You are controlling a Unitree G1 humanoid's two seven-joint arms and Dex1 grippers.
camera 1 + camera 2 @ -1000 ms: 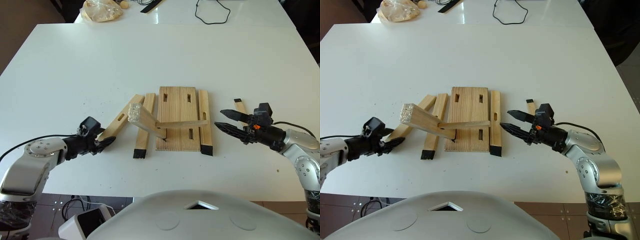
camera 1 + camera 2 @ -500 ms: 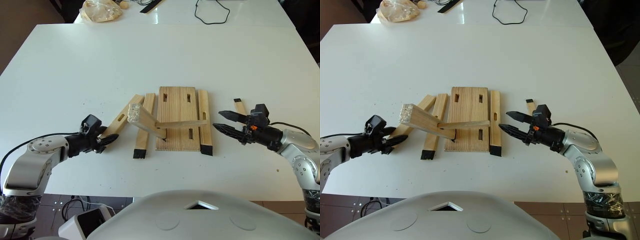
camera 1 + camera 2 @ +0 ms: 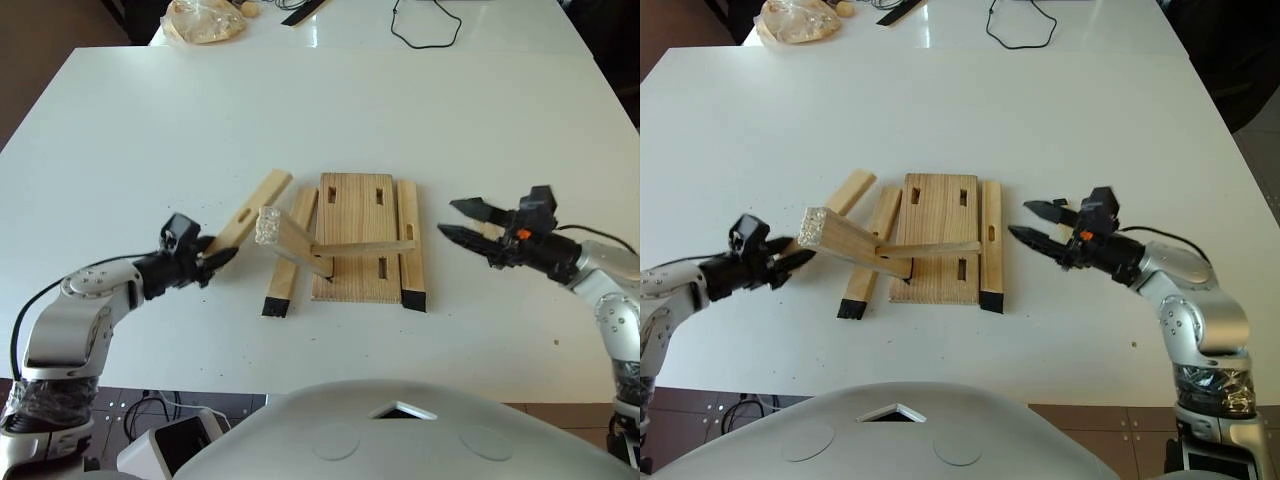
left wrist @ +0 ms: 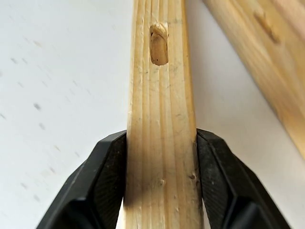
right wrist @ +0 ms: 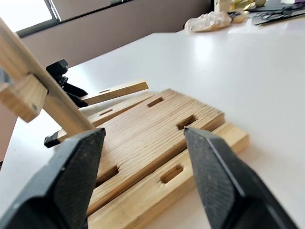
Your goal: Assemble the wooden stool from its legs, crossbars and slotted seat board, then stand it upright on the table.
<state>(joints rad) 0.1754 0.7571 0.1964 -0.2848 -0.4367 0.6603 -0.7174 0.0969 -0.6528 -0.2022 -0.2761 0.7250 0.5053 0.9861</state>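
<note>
The stool is barely started: the seat board (image 3: 352, 212) lies flat on the table (image 3: 300, 120), loose legs (image 3: 408, 240) beside it. The left gripper (image 3: 205, 262) squeezes one leg (image 3: 248, 212); the right gripper (image 3: 447, 217) hangs wide open, holding nothing.

Open tabletop (image 3: 330, 110) stretched from the seat board (image 3: 355, 215) out to 12 o'clock. A bare strip lay at 3 o'clock between the right leg (image 3: 408, 235) and the spread-fingered right gripper (image 3: 447, 218). At 9 o'clock the way was crowded: a tilted leg (image 3: 290, 240) and its crossbar (image 3: 370, 246) rose over the board, the middle leg (image 3: 283, 280) lay flat beneath, and the left gripper (image 3: 222, 257) clamped the outer leg (image 3: 250, 210).
</note>
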